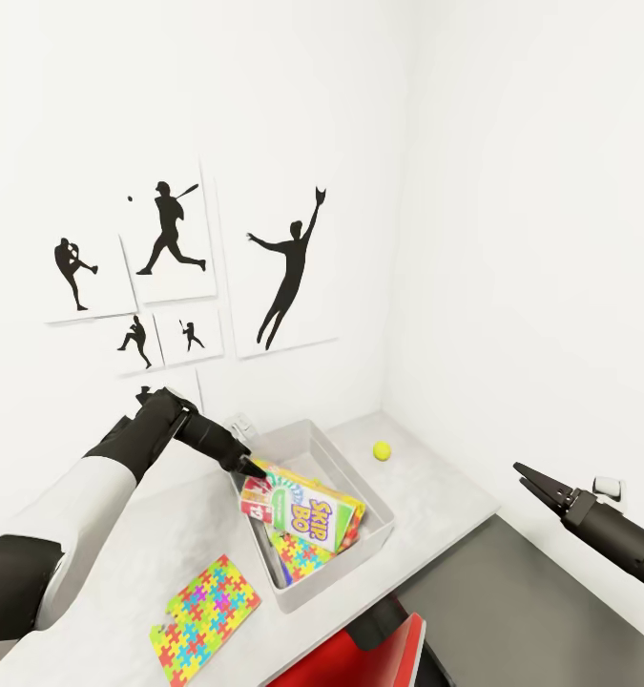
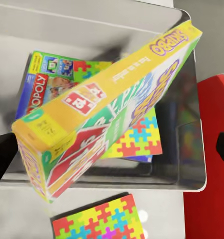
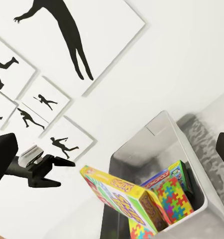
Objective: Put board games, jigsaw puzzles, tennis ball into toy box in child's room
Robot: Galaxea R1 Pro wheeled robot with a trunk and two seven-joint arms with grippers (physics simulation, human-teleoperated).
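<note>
The light grey toy box (image 1: 363, 471) stands on the white table (image 1: 159, 539). The Skip-Bo board game (image 1: 314, 513) leans tilted inside it, over a jigsaw puzzle (image 2: 137, 142) and a green-edged board game (image 2: 46, 85). My left gripper (image 1: 252, 468) is open just off the Skip-Bo box's upper end, and its fingers (image 2: 1, 155) stand wide apart. The second jigsaw puzzle (image 1: 205, 620) lies flat on the table in front of the toy box. The tennis ball (image 1: 382, 449) rests on the table past the box's right side. My right gripper (image 1: 520, 474) hangs open and empty, far right.
A red chair (image 1: 384, 656) sits under the table's near edge. The dark grey floor shows beyond the table on the right. White walls meet in the corner behind, with black baseball silhouette pictures (image 1: 288, 267) on the left wall.
</note>
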